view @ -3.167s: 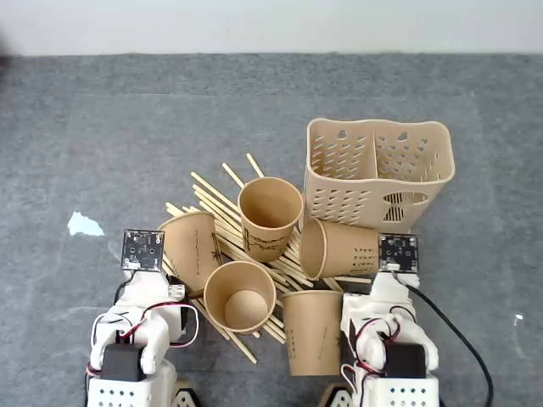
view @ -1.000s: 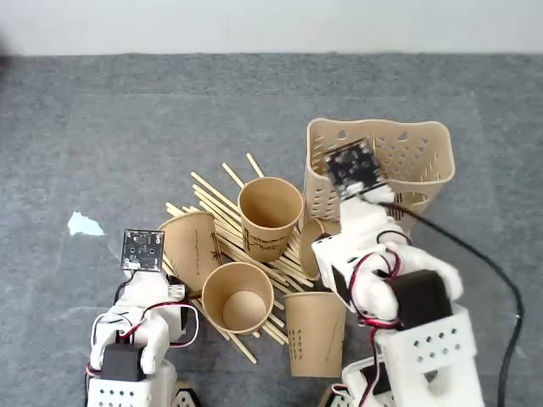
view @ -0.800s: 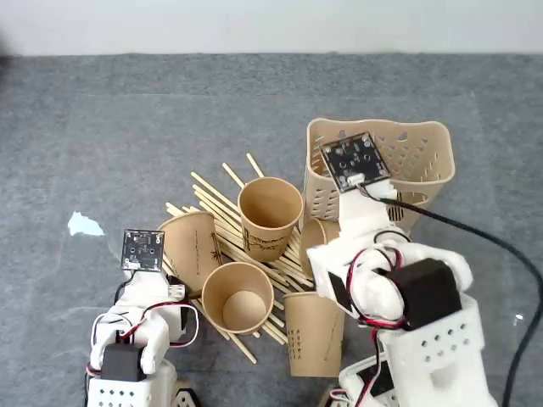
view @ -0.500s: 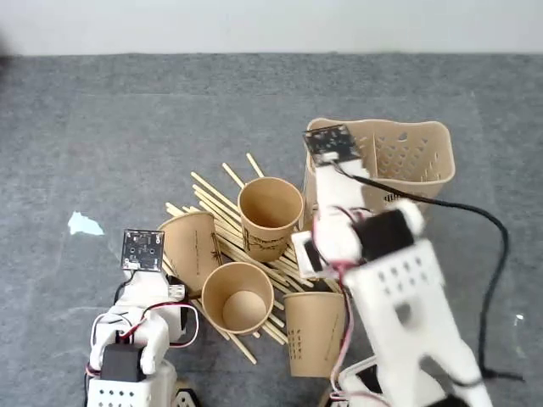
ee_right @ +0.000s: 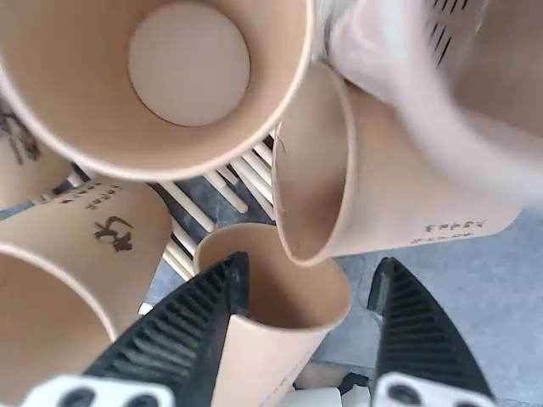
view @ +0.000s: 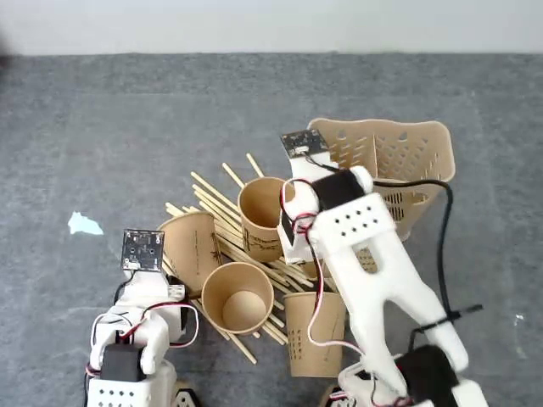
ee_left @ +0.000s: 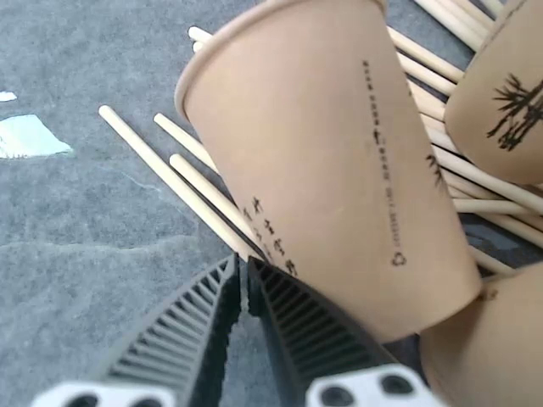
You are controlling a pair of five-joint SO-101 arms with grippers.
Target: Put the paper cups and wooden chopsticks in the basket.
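Right gripper splayed over cup lying sideways, mouth toward chopsticks; left gripper clenched.

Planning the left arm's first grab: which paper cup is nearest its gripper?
The tipped-over cup at the pile's left edge, lying across chopsticks, its base end right beside the left gripper. The rest sit farther toward the basket.

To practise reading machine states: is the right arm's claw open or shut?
Open: on the right claw, the two fingers stand wide apart.
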